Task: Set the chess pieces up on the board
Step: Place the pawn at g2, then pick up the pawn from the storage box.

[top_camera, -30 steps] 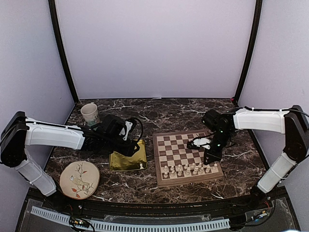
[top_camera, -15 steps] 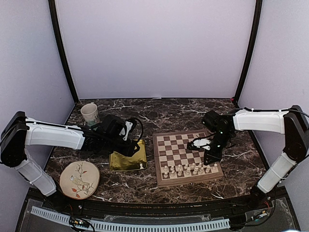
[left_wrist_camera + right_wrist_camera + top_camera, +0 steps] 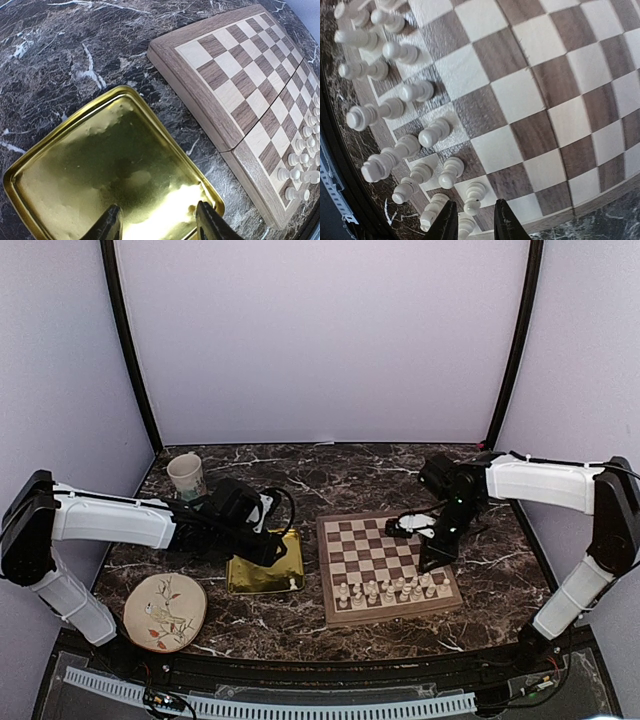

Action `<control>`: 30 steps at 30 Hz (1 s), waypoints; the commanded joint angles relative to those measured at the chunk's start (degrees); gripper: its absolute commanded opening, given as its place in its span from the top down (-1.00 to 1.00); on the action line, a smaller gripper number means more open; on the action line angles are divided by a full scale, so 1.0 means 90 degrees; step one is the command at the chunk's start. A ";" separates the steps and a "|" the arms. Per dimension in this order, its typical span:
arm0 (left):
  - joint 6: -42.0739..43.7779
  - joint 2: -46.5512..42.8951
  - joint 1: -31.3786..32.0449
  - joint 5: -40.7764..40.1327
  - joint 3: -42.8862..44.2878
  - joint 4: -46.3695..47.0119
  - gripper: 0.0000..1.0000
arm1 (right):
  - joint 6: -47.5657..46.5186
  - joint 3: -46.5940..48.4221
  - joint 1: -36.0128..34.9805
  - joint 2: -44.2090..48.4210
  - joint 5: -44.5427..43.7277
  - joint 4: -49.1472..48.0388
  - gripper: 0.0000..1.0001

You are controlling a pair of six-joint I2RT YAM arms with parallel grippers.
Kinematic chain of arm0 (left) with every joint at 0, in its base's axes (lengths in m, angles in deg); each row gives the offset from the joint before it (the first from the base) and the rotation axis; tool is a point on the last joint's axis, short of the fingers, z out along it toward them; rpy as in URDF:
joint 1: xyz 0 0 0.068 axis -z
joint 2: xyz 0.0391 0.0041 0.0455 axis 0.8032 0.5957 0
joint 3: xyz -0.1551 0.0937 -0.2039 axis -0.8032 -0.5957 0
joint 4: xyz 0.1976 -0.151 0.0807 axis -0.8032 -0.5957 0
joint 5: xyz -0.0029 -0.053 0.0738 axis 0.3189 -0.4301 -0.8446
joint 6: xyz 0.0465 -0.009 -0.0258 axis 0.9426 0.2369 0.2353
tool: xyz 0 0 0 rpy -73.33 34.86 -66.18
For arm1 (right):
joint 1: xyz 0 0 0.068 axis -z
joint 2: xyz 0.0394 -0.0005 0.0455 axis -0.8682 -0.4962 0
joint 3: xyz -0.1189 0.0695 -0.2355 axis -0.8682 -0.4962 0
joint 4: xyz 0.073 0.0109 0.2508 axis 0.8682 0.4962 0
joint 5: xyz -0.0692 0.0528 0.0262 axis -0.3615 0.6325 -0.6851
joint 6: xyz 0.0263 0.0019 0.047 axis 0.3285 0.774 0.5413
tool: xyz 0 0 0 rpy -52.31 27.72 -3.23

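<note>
The dark marbled surface (image 3: 350, 475) fills the lower half of the top view. The board (image 3: 365, 550) lies right of centre, flat and turned slightly, so its near edge rises a little toward the right. A seam crosses its frame at the middle. Just left of it, close but apart, sits a gold tray (image 3: 262, 575) with a raised rim. A round plate (image 3: 140, 625) with a bird-and-branch drawing lies at lower left, and a pale cup (image 3: 186, 476) stands upright at upper left.

The chess pieces (image 3: 434, 132) stand in the two rows of squares nearest the bottom of the top view, along the board's near edge. Each is upright on its base, its long axis rising straight off the board. In the right wrist view their heads lean toward the left of the frame. The rest of the squares are bare.

The left end effector (image 3: 157, 225) hangs over the tray with its fingers about half open and nothing between them. The right end effector (image 3: 472, 220) is over the board's right side, above the end of the piece rows. Its fingers stand a narrow gap apart. One piece's head shows low in that gap, not visibly pinched.
</note>
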 commanded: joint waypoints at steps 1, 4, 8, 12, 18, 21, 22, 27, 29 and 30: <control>-0.0464 -0.0037 -0.0049 -0.0231 0.0321 -0.0871 -0.04 | 0.0127 0.0809 0.0136 0.0222 0.0389 0.0318 0.47; -0.1166 0.0123 -0.0040 -0.0243 0.0526 -0.1625 -0.01 | 0.0385 0.0932 0.0144 0.0249 0.0344 0.0027 0.47; -0.2011 0.0197 0.0083 0.0036 0.0564 -0.1830 0.00 | 0.0808 0.0553 0.0169 0.0453 0.0294 -0.0765 0.47; -0.2467 0.0464 0.0275 0.0304 0.0770 -0.2060 0.03 | 0.0845 0.0168 0.0233 0.0542 0.0354 -0.1172 0.46; -0.2745 0.1145 0.0479 0.0571 0.1332 -0.2340 0.10 | 0.0828 -0.0197 0.0331 0.0780 0.0616 -0.1581 0.46; -0.2894 0.1421 0.0548 0.0664 0.1562 -0.2466 0.13 | 0.0830 -0.0391 0.0388 0.0869 0.0793 -0.1770 0.46; -0.2930 0.1502 0.0576 0.0664 0.1639 -0.2508 0.13 | 0.0830 -0.0455 0.0394 0.0891 0.0847 -0.1828 0.46; -0.3001 0.1766 0.0644 0.0673 0.1981 -0.2852 0.16 | 0.0823 -0.0617 0.0463 0.0984 0.1107 -0.2006 0.46; -0.2994 0.1855 0.0645 0.0683 0.2081 -0.2908 0.19 | 0.0804 -0.0633 0.0472 0.0986 0.1178 -0.2025 0.46; -0.2980 0.1909 0.0645 0.0677 0.2128 -0.2960 0.21 | 0.0793 -0.0641 0.0470 0.0987 0.1199 -0.2027 0.46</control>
